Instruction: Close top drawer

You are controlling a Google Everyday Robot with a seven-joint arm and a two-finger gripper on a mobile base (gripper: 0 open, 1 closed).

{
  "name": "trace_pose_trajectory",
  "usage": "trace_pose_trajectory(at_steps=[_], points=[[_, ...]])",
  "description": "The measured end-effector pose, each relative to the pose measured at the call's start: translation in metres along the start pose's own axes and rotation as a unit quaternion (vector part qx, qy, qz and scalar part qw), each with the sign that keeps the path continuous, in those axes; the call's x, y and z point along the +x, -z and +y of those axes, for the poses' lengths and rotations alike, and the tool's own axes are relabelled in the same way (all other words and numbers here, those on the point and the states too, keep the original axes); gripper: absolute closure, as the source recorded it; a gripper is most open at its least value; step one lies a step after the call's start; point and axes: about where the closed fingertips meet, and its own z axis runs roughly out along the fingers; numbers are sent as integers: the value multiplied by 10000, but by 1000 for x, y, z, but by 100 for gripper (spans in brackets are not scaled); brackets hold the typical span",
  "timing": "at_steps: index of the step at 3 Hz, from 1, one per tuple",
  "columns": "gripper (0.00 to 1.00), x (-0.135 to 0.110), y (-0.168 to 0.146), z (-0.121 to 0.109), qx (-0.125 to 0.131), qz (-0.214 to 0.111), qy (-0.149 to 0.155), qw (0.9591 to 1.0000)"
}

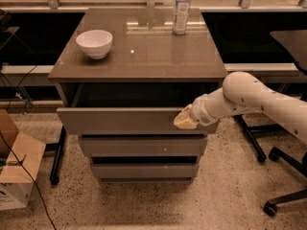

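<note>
The top drawer is a wide grey drawer with a plain front panel. It stands partly open, pulled out a little from the cabinet, with a dark gap behind its front. My gripper is at the right part of the drawer's front panel, its pale tip touching the panel. My white arm reaches in from the right. Two similar drawer fronts lie below the top one.
On the cabinet top stand a white bowl at the left and a clear water bottle at the back. A cardboard box sits on the floor at the left. Office chair legs stand at the right.
</note>
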Motion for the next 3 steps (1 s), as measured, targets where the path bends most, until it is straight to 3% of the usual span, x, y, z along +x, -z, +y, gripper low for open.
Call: trace_pose_trajectory(at_steps=[1, 2, 3], points=[[28, -12, 0, -31, 108, -145, 72, 9998], [5, -12, 1, -29, 108, -145, 72, 9998], [0, -12, 1, -29, 108, -145, 72, 9998]])
